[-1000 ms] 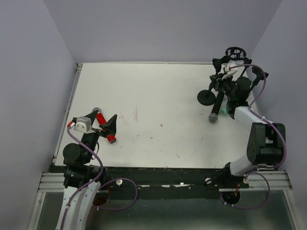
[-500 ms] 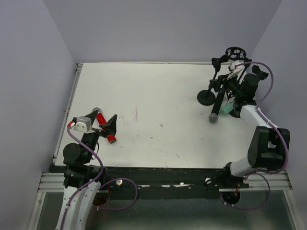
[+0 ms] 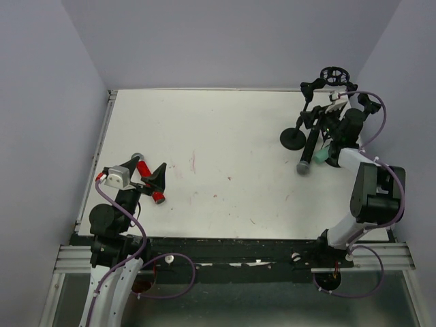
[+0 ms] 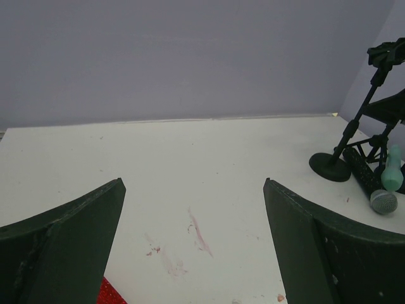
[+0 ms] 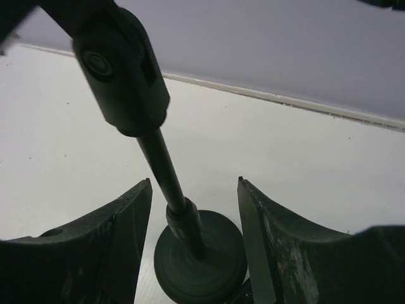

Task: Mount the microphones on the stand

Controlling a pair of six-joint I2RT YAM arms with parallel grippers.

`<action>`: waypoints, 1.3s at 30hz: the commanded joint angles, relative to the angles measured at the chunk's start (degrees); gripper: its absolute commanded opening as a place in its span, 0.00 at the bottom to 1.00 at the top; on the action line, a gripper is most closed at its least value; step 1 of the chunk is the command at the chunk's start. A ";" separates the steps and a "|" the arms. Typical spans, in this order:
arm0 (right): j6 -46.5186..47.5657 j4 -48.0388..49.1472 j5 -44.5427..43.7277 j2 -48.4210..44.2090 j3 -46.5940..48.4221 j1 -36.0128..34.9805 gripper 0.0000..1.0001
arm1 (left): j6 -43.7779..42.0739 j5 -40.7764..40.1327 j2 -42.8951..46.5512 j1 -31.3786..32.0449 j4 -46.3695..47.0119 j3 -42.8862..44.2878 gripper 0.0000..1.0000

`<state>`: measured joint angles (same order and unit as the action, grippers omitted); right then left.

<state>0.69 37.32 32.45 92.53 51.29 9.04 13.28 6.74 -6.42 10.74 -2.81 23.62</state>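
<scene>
The black stand point(image 3: 293, 138) rises at the far right, its pole point(image 5: 162, 166) and round base point(image 5: 200, 258) close in the right wrist view. My right gripper point(image 3: 321, 121) point(image 5: 195, 183) is open, one finger on each side of the pole, touching nothing. The black microphone point(image 3: 310, 148) point(image 4: 366, 178) slants beside the base, grey head on the table. The mint-green microphone point(image 3: 321, 156) point(image 4: 392, 175) lies just right of it. The red microphone point(image 3: 150, 180) lies at the near left under my open left gripper point(image 3: 152, 177) point(image 4: 193, 183); only a red sliver point(image 4: 107, 294) shows there.
Grey walls close in the white table point(image 3: 218, 136) at the back and both sides. A stand arm with a round black holder point(image 3: 334, 73) reaches over the far right corner. Faint reddish smears point(image 4: 199, 232) mark the table's middle.
The right gripper has opened, and its arm has moved only a little. The black microphone, the stand and the left arm have not moved.
</scene>
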 commanded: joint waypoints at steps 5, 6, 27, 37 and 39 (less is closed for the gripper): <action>-3.85 10.40 0.42 6.60 3.03 -2.44 0.63 | -0.27 1.43 -1.23 0.16 -0.18 0.64 0.98; -3.77 10.40 0.86 6.96 3.20 -2.71 0.61 | -0.36 1.43 -1.32 0.24 -0.18 0.73 0.98; -17.21 11.11 18.35 -1.30 1.36 -14.03 0.13 | -0.36 1.96 -2.29 0.24 -0.36 0.91 0.98; -8.53 -5.04 17.48 0.37 5.92 -31.70 0.13 | -0.88 1.70 -3.51 0.16 -0.71 0.99 0.98; -5.10 -8.83 16.25 1.07 7.33 -34.16 0.13 | -0.89 1.78 -3.95 0.16 -0.79 0.99 0.98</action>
<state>-11.14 36.42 49.84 92.73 54.08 -21.87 13.10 7.53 -9.37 10.76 -2.87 23.62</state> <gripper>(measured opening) 0.217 0.985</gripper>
